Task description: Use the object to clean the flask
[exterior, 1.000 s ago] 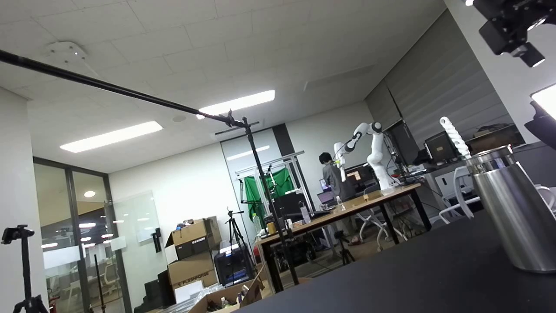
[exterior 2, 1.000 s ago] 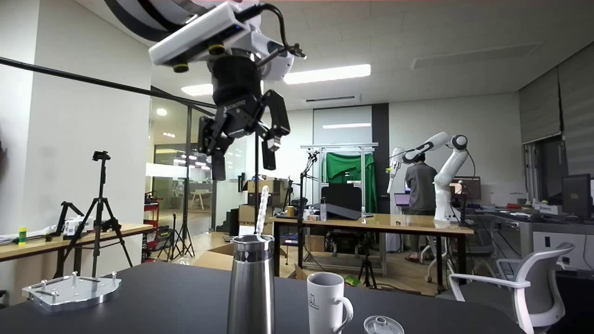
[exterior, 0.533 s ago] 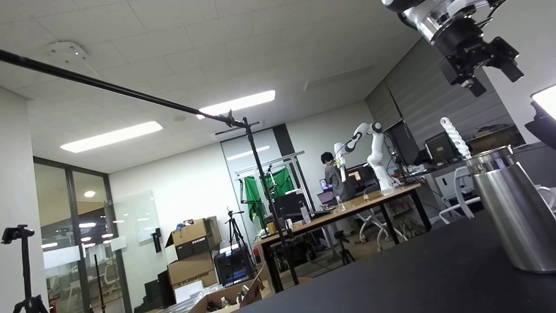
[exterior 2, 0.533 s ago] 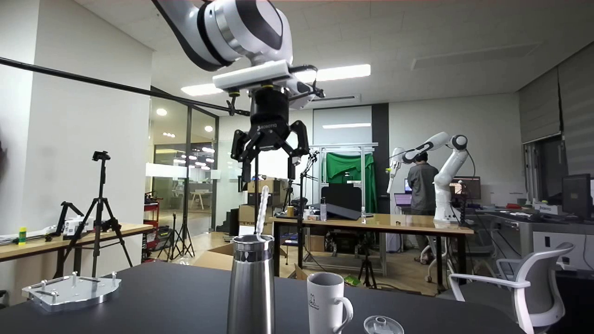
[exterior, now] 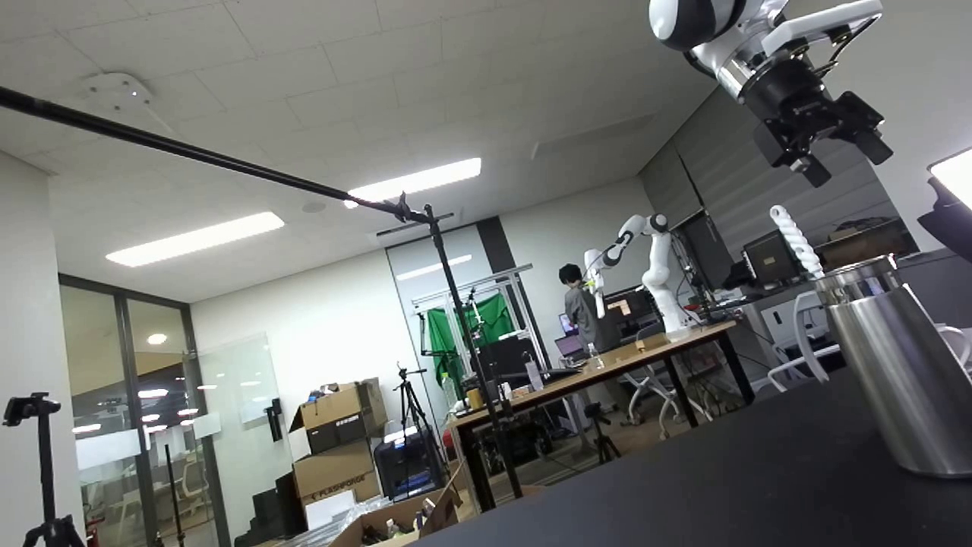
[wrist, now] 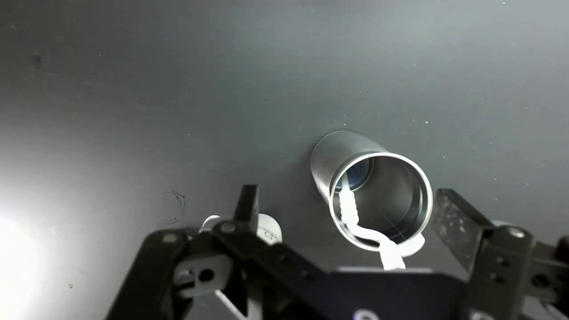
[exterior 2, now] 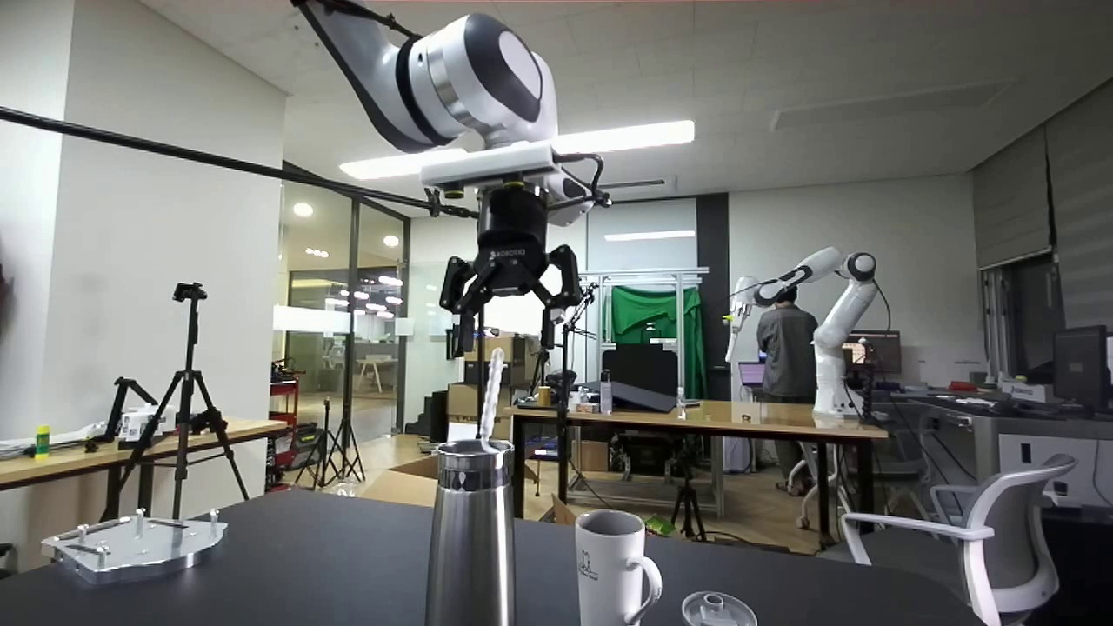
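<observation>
White tool [exterior 2: 492,393] leans in flask [exterior 2: 472,543], partly sticking out; hand [exterior 2: 503,340] above, spread wide, nothing held. Grasp and scrubbing both look still to do.

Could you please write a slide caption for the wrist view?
Open gripper above a metal flask holding a white stick, a mug partly hidden.

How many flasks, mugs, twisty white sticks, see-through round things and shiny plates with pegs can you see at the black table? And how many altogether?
Steel flask: 1, standing upright
White mug: 1
Twisty white stick: 1, poking out of the flask
Clear round piece: 1, maybe a lid
Pegged plate: 1
Total: 5
</observation>
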You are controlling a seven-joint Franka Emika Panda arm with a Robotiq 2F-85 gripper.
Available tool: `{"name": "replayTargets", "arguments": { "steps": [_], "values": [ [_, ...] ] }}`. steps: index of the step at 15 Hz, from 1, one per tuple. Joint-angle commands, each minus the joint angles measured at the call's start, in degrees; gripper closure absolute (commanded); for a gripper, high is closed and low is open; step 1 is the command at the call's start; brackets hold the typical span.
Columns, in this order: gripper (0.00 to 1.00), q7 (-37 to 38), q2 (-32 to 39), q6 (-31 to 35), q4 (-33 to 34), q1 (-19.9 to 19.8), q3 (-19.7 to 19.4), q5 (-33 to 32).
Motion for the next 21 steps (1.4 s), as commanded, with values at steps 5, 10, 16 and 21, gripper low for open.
{"name": "replayTargets", "arguments": {
  "steps": [5,10,16,21],
  "values": [
    [0.00,-0.17,2.78,0.11,2.91,0.18,0.40,1.51],
    [0.00,-1.29,6.89,2.21,5.52,0.82,1.89,2.74],
    [0.25,-1.20,11.18,5.11,8.59,1.15,3.19,3.46],
    [0.55,-1.59,13.30,4.74,9.69,0.89,3.70,5.23]
  ]
}}
